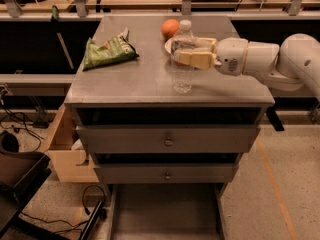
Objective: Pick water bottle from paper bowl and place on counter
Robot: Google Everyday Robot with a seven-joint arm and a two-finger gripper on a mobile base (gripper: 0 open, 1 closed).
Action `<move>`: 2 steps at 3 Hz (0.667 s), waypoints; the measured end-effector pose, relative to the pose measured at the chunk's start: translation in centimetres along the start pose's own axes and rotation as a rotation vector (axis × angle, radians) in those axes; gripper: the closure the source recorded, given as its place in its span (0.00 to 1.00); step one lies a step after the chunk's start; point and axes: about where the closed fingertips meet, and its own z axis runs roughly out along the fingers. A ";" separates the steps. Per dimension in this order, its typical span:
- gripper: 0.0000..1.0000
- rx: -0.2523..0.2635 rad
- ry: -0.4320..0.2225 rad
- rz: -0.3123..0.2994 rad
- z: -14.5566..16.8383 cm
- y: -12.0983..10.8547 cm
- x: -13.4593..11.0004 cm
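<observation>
The water bottle is seen upright in front of the paper bowl, outside it, with its base at or just above the grey table; whether the base actually bears on the surface cannot be told. The gripper is positioned at the bottle's upper body, below the white cap, having been brought in from the right on the white arm, which is held roughly level over the table's right edge. The tan fingers are clamped on the bottle, one on the near side and one on the far side. A grasp this high on a tall, light, clear bottle is judged to have been chosen so that the bowl's rim could be cleared and the bottle kept vertical while being lowered. The bowl is largely hidden behind the bottle and the fingers, so only a part of its white rim can be made out, just beside the orange fruit at the back of the table. The spot under the bottle is bare metal, well apart from the green snack bag on the left, which is probably why it is being used for the placement. The placing step is judged to be nearly complete: only a release and a withdrawal to the right would be needed, and tipping of the bottle would be the main risk if the fingers were dragged sideways.
</observation>
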 end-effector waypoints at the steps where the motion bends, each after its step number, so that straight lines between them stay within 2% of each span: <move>1: 1.00 0.000 0.000 0.000 0.0 0.0 0.0; 2: 0.84 0.000 0.000 0.000 0.0 0.0 0.0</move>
